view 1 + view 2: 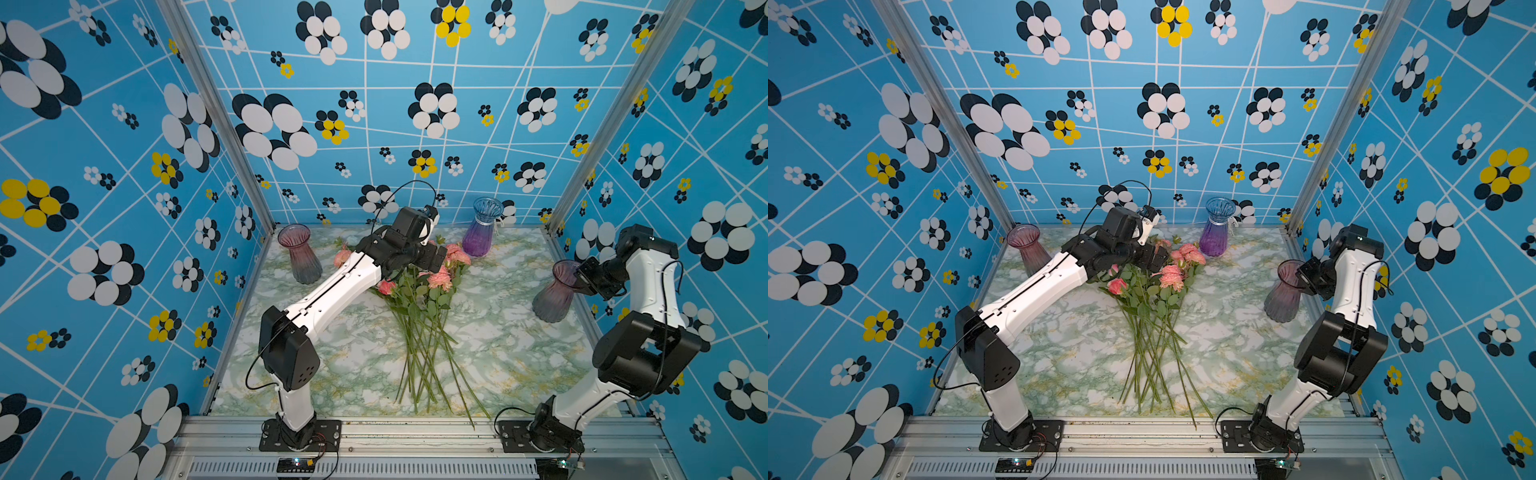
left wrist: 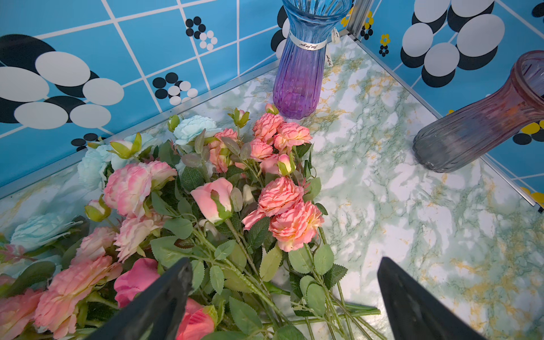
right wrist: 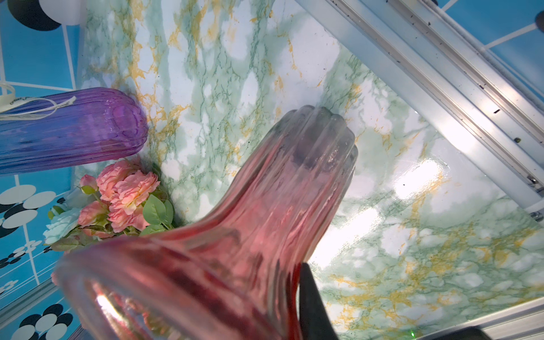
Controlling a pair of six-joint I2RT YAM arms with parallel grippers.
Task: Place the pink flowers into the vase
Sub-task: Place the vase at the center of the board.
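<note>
The pink flowers [image 1: 440, 278] [image 1: 1171, 276] lie in a bunch mid-table, heads toward the back wall and long green stems toward the front. My left gripper [image 2: 282, 262] hovers open high above the bunch, one finger over the blooms and one over bare table, holding nothing. At the right side stands a pink-to-grey glass vase [image 1: 555, 299] [image 1: 1283, 297] [image 2: 477, 126] with its base on the table. My right gripper [image 1: 582, 272] [image 3: 294, 309] is shut on this vase's flared rim [image 3: 265, 206]; only its outer finger shows plainly.
A blue-purple vase [image 1: 482, 232] [image 2: 300, 73] stands at the back, just right of the flower heads. Another pink-grey vase [image 1: 301, 257] is at the back left corner. Pale blue flowers [image 2: 194, 129] lie mixed into the bunch. Patterned walls enclose the marble table [image 1: 498, 353].
</note>
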